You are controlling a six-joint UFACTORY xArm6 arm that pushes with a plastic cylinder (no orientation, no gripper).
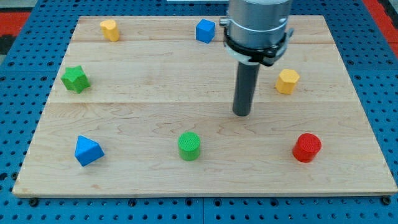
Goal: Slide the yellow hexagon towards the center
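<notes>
Yellow hexagon block (287, 81) on the pale wooden board (137, 106), my tip (241, 114) near its left, apart, gripping nothing, no claw fitted.

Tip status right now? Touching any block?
My tip: no gripper, nothing held, touching no block. It sits near the board's middle, to the view's left of and slightly below the yellow hexagon, with a gap between them.

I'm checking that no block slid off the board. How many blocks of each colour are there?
Yellow: 2, the yellow block and the yellow hexagon
Blue: 2, the blue cube and the blue pyramid
Green: 2, the green star and the green cylinder
Red: 1, the red cylinder
Total: 7
</notes>
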